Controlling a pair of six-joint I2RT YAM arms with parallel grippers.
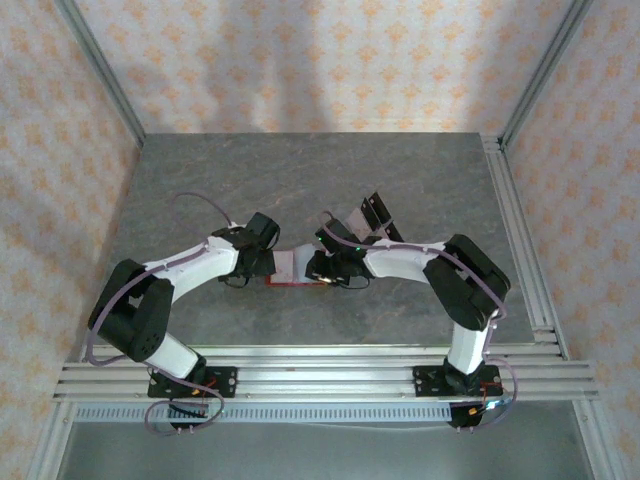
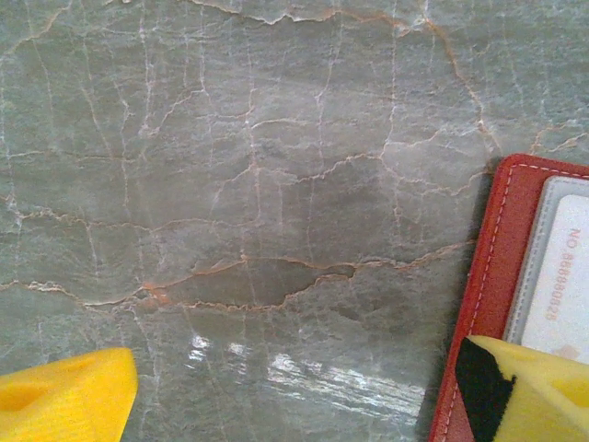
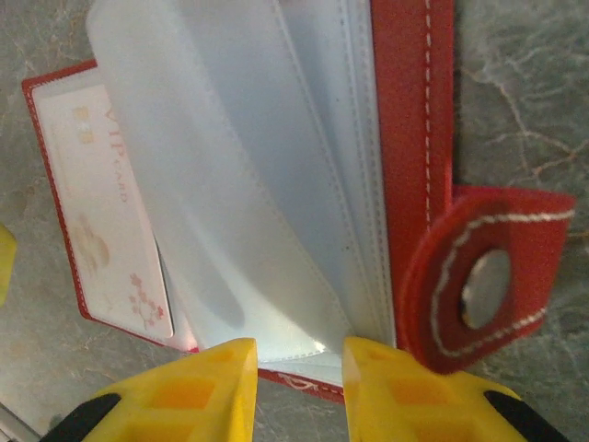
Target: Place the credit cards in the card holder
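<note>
The red card holder (image 3: 409, 101) lies open on the table between the two arms, its clear plastic sleeves (image 3: 248, 184) fanned upward. A pale card (image 3: 101, 212) printed "VIP" sits in its left pocket. My right gripper (image 3: 299, 378) is open just at the holder's near edge, with the sleeves' lower edge in the gap between its yellow fingers. My left gripper (image 2: 294, 396) is wide open low over bare table, and its right fingertip (image 2: 525, 387) overlaps the holder's red edge (image 2: 492, 267), where a card (image 2: 561, 285) shows. Loose credit cards (image 1: 362, 222) with black bands lie behind the right wrist.
The grey marble tabletop (image 1: 300, 180) stretches free toward the back and both sides. A metal rail (image 1: 520, 230) runs along the right edge. The holder's red snap tab (image 3: 488, 276) sticks out to the right over the table.
</note>
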